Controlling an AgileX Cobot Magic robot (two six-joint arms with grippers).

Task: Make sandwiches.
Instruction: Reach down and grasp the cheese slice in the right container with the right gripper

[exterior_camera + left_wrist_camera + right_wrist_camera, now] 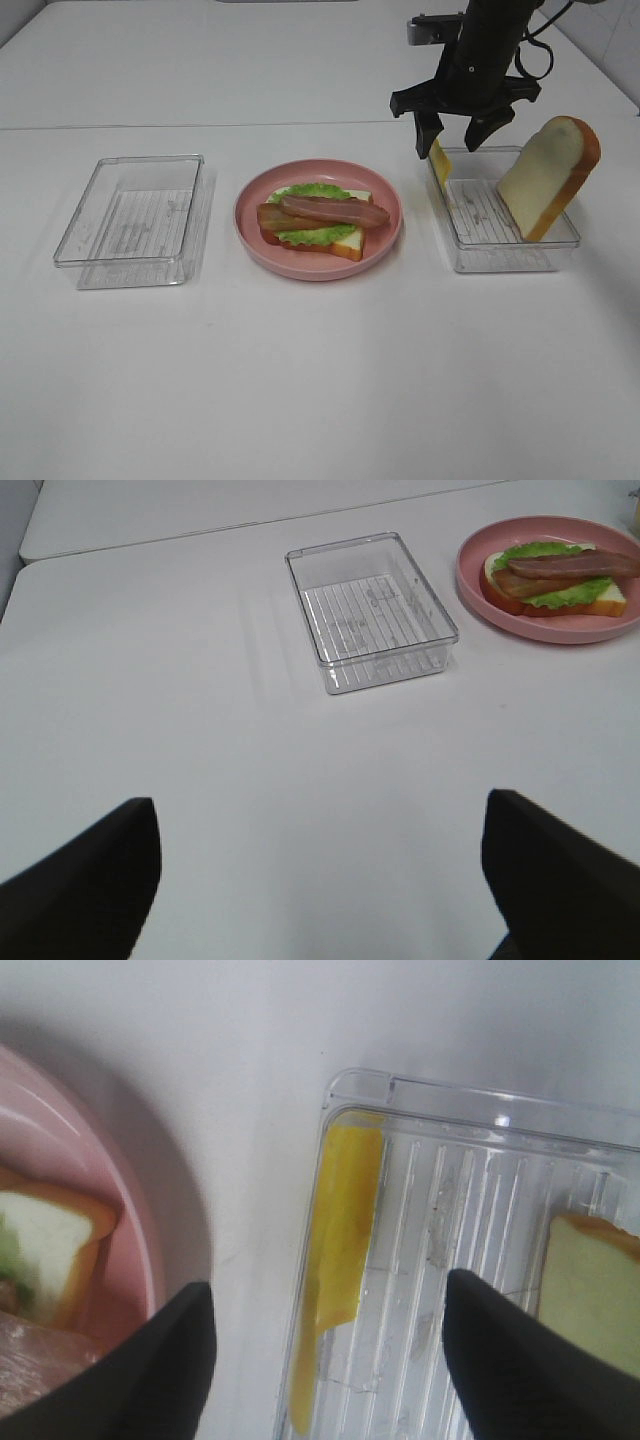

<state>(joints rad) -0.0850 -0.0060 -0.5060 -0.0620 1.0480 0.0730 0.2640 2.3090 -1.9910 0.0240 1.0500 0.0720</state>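
The sandwich (320,215) lies open-faced on a pink plate (242,215): a bread slice, green lettuce and two bacon strips. A yellow cheese slice (440,162) stands on edge against the left wall of the right clear tray (500,258). A second bread slice (550,175) leans on that tray's right side. My right gripper (457,135) hangs open just above the tray's far left corner. In the right wrist view the cheese (345,1210) lies between its fingertips (190,1330), untouched. My left gripper (318,805) is open over bare table and holds nothing.
An empty clear tray (130,215) sits left of the plate; the left wrist view shows this tray (370,610) ahead, with the plate (470,580) beyond it to the right. A seam between table tops runs behind the trays.
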